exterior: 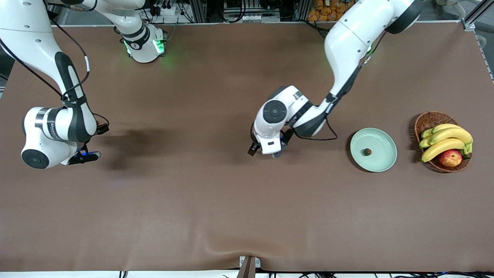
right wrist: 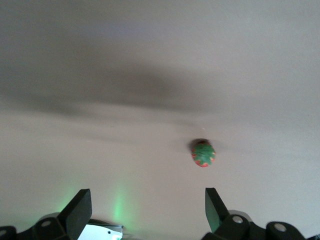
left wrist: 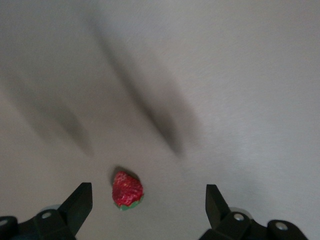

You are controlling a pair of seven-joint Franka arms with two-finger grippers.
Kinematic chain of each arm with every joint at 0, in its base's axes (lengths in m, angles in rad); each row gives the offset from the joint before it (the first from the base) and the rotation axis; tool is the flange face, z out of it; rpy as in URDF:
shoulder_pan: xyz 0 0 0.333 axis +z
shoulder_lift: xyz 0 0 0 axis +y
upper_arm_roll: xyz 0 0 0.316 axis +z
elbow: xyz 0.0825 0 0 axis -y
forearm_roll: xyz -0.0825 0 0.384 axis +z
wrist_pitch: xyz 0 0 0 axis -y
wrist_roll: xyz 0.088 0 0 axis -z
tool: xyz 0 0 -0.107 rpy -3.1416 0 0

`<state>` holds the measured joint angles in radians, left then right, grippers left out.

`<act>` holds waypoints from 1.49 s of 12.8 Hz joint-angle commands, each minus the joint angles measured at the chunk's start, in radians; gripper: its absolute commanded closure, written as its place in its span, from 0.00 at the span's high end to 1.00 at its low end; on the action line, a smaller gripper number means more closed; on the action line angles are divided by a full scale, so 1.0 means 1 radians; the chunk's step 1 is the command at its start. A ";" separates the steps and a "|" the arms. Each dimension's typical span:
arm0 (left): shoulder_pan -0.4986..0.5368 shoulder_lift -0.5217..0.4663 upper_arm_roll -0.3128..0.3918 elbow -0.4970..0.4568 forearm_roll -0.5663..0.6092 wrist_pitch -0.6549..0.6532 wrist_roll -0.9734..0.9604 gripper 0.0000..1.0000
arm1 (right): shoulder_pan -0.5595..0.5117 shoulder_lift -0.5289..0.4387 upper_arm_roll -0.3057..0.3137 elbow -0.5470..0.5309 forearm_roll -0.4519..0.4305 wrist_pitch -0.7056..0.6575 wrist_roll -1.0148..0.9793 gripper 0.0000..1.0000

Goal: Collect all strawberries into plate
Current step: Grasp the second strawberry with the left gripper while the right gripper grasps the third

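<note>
Pale mint-green round plate (exterior: 373, 150) at frame right of the front view, one small red strawberry with green top (exterior: 367, 152) on it. Brown wicker basket (exterior: 432, 120) of bananas and an apple just beside, toward the frame edge. Left gripper (left wrist: 149, 200) mid-frame, fingers spread wide, empty, above a second red strawberry (left wrist: 127, 190) on the brown table (exterior: 193, 200). Right gripper (right wrist: 148, 205) at frame left, fingers apart, empty; third strawberry, leafy top showing (right wrist: 203, 154), on the table under it.

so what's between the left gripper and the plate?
Nothing: in the front view, bare brown table runs from the left gripper to the plate, which already holds one strawberry.
</note>
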<state>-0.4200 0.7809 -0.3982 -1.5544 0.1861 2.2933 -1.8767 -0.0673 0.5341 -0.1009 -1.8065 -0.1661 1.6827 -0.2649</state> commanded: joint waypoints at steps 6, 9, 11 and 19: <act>-0.100 0.067 0.068 0.013 0.018 -0.003 -0.090 0.82 | -0.147 0.107 0.020 -0.010 -0.050 0.091 -0.097 1.00; -0.102 0.066 0.067 0.017 0.019 -0.003 -0.076 0.11 | -0.144 0.112 0.017 -0.036 -0.050 0.074 -0.094 1.00; -0.106 0.055 0.068 0.017 0.019 -0.006 -0.068 0.00 | -0.146 0.112 0.015 -0.040 -0.050 0.074 -0.097 0.89; 0.113 -0.213 0.058 -0.035 0.036 -0.185 0.169 0.00 | -0.147 0.113 0.009 -0.057 -0.050 0.084 -0.114 0.45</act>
<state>-0.3733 0.6655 -0.3320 -1.5163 0.2102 2.1532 -1.7762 -0.2025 0.6592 -0.0993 -1.8465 -0.1937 1.7589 -0.3626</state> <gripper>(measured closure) 0.661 0.339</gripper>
